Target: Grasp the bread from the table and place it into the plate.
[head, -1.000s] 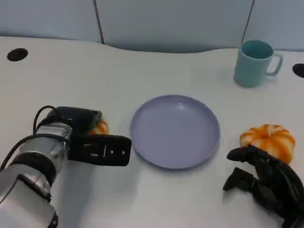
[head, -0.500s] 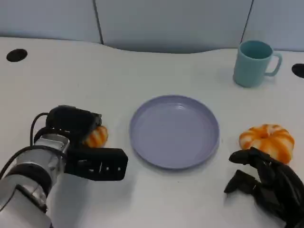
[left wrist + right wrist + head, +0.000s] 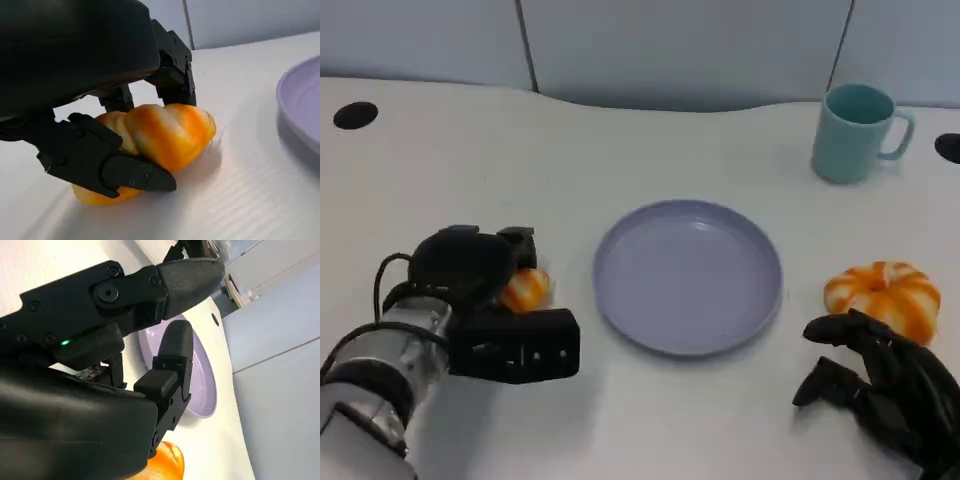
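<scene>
1. Orange-striped bread [image 3: 527, 288] lies on the white table [image 3: 620, 150], just left of the plate and not yet in it.
2. Black fingers [image 3: 107, 165] of the left hand [image 3: 480, 270] wrap the bread from both sides in the left wrist view, so this hand grasps it; the loaf's underside looks to be touching the tabletop.
3. Lavender plate [image 3: 688, 275] sits at the middle of the table, with nothing on it, its rim close to the bread but apart from it.
4. Right hand [image 3: 880, 385] rests low at the near right, fingers loosely curled and apart, holding nothing.
5. Orange pumpkin-shaped bun [image 3: 883, 296] sits right of the plate, just beyond the right hand's fingertips [image 3: 817, 330]; whether they touch it I cannot tell.
6. Teal mug [image 3: 855, 132] stands upright at the far right, handle turned to the right, well apart from the plate.
</scene>
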Robot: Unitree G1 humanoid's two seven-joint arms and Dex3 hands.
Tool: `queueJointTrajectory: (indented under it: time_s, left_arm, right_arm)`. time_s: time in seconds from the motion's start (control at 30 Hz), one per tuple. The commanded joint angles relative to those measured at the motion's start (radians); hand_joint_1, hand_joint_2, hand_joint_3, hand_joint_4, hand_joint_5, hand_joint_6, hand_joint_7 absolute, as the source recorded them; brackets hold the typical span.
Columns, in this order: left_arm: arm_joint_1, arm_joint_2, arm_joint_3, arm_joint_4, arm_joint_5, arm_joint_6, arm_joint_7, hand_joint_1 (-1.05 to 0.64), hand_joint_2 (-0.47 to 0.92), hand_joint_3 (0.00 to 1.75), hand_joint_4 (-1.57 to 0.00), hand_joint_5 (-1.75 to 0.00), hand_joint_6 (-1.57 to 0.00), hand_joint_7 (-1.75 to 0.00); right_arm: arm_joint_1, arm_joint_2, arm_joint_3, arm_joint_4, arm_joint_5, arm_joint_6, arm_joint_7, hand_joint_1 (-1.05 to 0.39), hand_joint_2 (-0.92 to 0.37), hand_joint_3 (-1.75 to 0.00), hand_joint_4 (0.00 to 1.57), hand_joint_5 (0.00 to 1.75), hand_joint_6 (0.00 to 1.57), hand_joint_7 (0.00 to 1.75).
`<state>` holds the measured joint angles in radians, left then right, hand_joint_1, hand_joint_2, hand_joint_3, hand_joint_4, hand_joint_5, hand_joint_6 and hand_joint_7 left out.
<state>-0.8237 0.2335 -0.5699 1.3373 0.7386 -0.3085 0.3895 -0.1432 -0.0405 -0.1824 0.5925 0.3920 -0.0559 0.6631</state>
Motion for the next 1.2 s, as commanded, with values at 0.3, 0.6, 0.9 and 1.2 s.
queueJointTrajectory:
  time_s: [0.3, 0.6, 0.9, 1.2]
  left_arm:
    - [-0.105, 0.067, 0.071, -0.041, -0.04, -0.093, 0.043, -0.12, 0.85, 0.45, -0.75, -1.75, -0.59, -1.75]
    - [-0.174, 0.05, 0.024, -0.054, 0.016, -0.152, 0.093, -0.11, 0.79, 0.46, -0.81, -1.75, -0.65, -1.75]
    - [-0.194, -0.034, -0.059, -0.063, 0.088, -0.212, 0.137, -0.17, 0.76, 0.51, -0.88, -1.75, -0.67, -1.75]
    - [-0.196, -0.089, -0.065, -0.057, 0.081, -0.254, 0.143, -0.19, 0.74, 0.65, -0.9, -1.75, -0.69, -1.75]
  right_arm:
    - [-0.002, -0.007, 0.0, 0.027, -0.011, 0.001, -0.017, -0.47, -0.92, -0.17, 0.64, 1.44, 0.65, 1.01]
    - [-0.012, -0.001, 0.001, 0.046, -0.008, -0.009, -0.006, -0.46, -0.92, -0.17, 0.64, 1.43, 0.66, 0.99]
    - [-0.007, 0.001, 0.009, 0.039, -0.015, -0.011, -0.009, -0.47, -0.92, -0.17, 0.64, 1.43, 0.66, 0.99]
    - [-0.002, 0.0, 0.013, 0.031, -0.015, -0.007, -0.012, -0.47, -0.92, -0.18, 0.65, 1.43, 0.67, 1.0]
